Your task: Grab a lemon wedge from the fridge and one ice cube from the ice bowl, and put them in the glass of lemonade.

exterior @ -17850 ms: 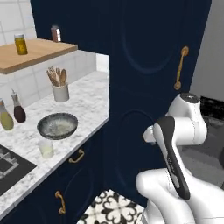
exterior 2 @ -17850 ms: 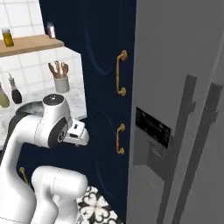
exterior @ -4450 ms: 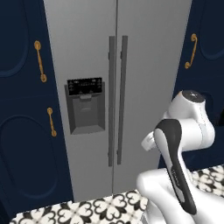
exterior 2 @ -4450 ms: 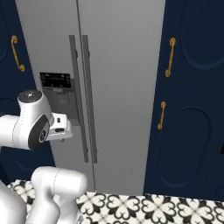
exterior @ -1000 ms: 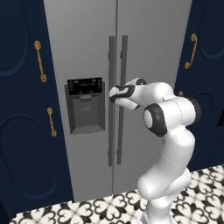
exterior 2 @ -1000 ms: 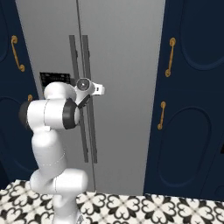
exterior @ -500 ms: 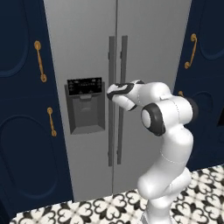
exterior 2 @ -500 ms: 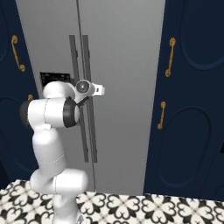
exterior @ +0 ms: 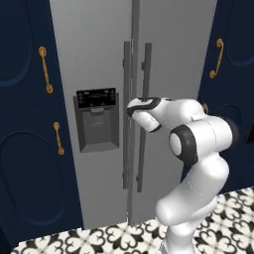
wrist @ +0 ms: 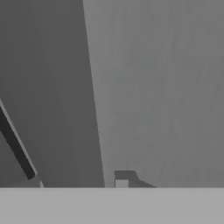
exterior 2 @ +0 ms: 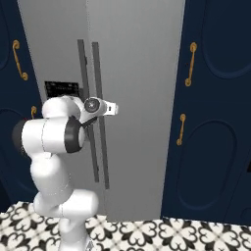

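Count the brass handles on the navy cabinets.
4. Left of the fridge: upper handle and lower handle. Right of the fridge: upper handle and lower handle. More may lie outside the views.

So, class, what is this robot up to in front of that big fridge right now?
The white robot arm has reached its claw up to the fridge, level with the two long dark vertical handles where the doors meet. The claw sits right at the handle farther from the dispenser recess, but whether it has actually closed on it cannot be told. The right door has only begun to open, so nothing has been taken out yet. Navy cabinets with brass handles stand on either side.
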### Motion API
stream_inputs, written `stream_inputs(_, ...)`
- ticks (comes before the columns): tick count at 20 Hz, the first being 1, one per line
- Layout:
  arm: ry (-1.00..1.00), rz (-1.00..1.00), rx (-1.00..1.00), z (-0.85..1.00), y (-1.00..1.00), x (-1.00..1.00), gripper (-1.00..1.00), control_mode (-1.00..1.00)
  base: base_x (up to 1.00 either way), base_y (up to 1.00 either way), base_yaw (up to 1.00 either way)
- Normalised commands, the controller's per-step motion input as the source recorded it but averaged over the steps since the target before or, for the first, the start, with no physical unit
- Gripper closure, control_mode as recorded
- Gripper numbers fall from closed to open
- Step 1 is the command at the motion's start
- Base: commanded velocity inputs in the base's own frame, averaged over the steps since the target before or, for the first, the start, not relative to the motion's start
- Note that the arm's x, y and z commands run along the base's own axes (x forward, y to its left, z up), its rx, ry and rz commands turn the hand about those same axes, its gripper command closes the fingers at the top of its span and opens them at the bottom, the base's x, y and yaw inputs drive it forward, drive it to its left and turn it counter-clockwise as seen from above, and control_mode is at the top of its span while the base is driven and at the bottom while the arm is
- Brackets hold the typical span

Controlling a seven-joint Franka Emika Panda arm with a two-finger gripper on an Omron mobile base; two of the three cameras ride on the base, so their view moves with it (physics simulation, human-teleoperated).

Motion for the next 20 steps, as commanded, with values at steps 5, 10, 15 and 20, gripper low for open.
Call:
stream_inputs(5, 0.21, -0.08, 0.00, 0.00, -0.65, -1.00, 1.00, -1.00, 0.00, 0.00, 0.00)
stream_inputs(10, 0.24, -0.09, 0.00, 0.00, -0.67, -1.00, 1.00, -1.00, 0.00, 0.00, 0.00)
stream_inputs(15, 0.23, -0.07, 0.02, 0.03, -0.85, -1.00, 1.00, -1.00, 0.00, 0.00, 0.00)
stream_inputs(20, 0.21, -0.07, 0.05, 0.10, -0.97, -1.00, 1.00, -1.00, 0.00, 0.00, 0.00)
